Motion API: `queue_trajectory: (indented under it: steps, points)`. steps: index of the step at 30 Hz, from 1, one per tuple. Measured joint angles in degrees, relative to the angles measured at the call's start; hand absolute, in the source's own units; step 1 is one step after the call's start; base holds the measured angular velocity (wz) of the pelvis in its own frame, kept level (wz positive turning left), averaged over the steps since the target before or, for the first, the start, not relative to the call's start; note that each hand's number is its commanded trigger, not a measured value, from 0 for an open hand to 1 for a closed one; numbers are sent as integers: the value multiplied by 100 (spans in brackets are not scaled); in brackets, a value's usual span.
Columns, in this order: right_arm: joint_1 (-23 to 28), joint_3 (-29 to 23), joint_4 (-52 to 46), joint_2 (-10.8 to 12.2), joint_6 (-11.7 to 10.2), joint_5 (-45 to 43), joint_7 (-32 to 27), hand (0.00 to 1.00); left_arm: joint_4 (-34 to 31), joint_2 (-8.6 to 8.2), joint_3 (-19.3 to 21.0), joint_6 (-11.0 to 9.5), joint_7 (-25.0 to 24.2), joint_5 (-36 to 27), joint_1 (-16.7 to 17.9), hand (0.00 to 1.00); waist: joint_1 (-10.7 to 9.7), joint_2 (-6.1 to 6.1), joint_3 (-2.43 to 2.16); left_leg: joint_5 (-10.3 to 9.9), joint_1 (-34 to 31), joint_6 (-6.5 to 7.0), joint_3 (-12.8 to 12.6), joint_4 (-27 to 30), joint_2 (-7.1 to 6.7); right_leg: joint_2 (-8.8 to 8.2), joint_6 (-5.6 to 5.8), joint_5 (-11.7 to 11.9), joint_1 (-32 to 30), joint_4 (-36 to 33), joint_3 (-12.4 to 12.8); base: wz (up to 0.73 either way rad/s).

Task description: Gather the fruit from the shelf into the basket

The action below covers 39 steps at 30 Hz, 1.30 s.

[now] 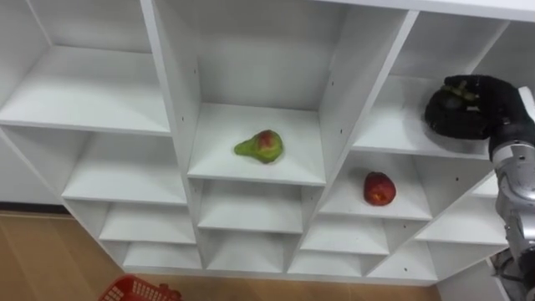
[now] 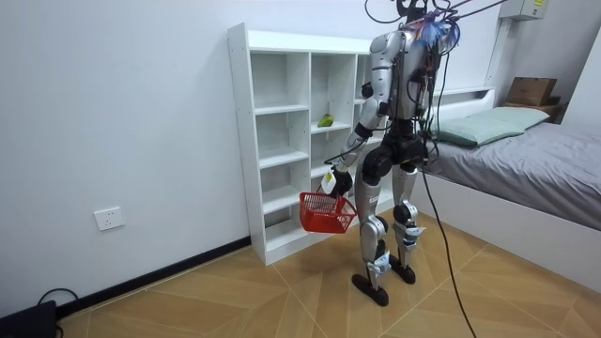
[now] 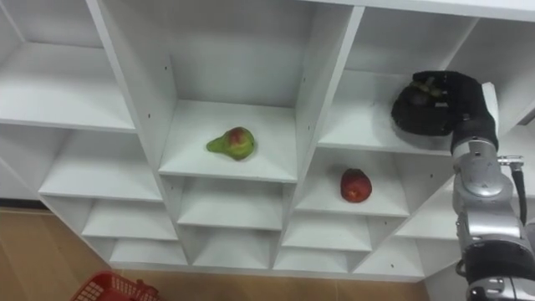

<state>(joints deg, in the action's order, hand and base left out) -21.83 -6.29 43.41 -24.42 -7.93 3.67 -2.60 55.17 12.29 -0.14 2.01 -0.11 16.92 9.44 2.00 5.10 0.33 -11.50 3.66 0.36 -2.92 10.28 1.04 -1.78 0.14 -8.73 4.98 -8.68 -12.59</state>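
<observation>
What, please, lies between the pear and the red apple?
A white upright divider separates the pear from the lower red apple, as both eye views show.

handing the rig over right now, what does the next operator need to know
Left hand: shut on the red basket, hanging low before the closet.
Right hand: in the right column's upper shelf, on a greenish thing; grasp unclear.
Pear on the middle column's shelf, red apple one shelf lower in the right column.
No fruit seen in the basket; pear and apple left to collect.
</observation>
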Motion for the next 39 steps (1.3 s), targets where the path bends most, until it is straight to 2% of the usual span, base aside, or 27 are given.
queue_trajectory:
  steps: [7,10,14,16,23,27,31,35,39]
  points:
    - [-11,14,41,6,9,-19,0,100,2,0,-2,1,-2,-14,2,100,5,-2,-8,0,5,0,-1,8,1,0,0,0,11,-1,1,0]
    - [-9,55,34,7,16,-222,0,100,2,1,-11,1,-7,-47,3,100,2,13,-34,0,8,0,-1,13,1,-1,0,0,14,-3,1,0]
    - [9,191,-175,35,192,-394,12,100,-1,11,-73,0,-35,-53,-9,100,-9,20,-50,0,27,0,-12,22,3,1,0,0,8,-7,14,0]
    - [161,227,-485,68,216,-409,-10,100,0,10,-74,0,-41,-60,-43,100,-17,23,-52,0,11,0,-9,21,4,1,0,0,-10,-7,17,0]
    - [1251,349,-2422,203,384,-403,153,100,-238,9,-47,-13,-51,-41,-68,100,-11,-56,-66,2,-7,-3,-110,-54,12,11,0,0,-79,-9,107,-5]
    - [1765,474,-3256,224,395,-418,287,100,-359,16,-48,-181,3,-54,-73,100,-45,-59,-62,3,-2,-1,-173,-77,11,5,0,0,-126,-14,163,-9]
    - [2099,517,-3950,227,415,-402,346,100,-366,0,-50,-258,106,-52,-100,100,-52,-60,-57,3,-20,-1,-258,-88,21,20,0,0,-205,-22,257,-11]
    - [2357,512,-4540,242,427,-402,593,100,-366,-4,-40,-257,112,-48,-97,100,-109,-117,-21,2,-17,0,-301,-113,24,26,0,1,-217,-22,313,-6]
    - [2515,513,-4836,246,501,-317,981,100,-354,-4,-62,-254,76,-67,-68,100,-155,-166,-39,2,-17,-1,-359,-154,34,40,0,1,-319,-95,386,-7]
